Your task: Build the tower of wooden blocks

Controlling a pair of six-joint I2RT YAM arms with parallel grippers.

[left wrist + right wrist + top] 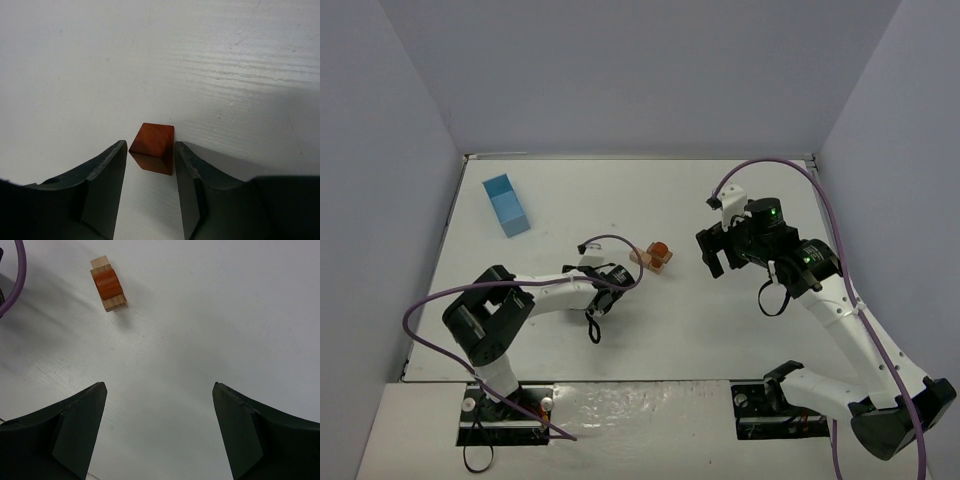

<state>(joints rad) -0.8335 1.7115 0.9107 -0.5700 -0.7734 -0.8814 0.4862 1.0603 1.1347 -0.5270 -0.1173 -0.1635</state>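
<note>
Tower (656, 256) near the table's (720, 320) centre: tan blocks; reddish-brown block (155, 140) apart from them (115, 302), between the left gripper's fingers, grip impossible to tell; right gripper (160, 390) gapes empty nearby.

Left hand (149, 146) crowds blocks (656, 256); right hand (159, 385) near; gap between seems passable.

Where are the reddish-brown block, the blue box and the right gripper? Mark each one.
reddish-brown block (154, 141): left wrist view, on its top face.
blue box (507, 206): top external view, middle of its upper face.
right gripper (157, 386): right wrist view, midway between its open fingertips.
</note>
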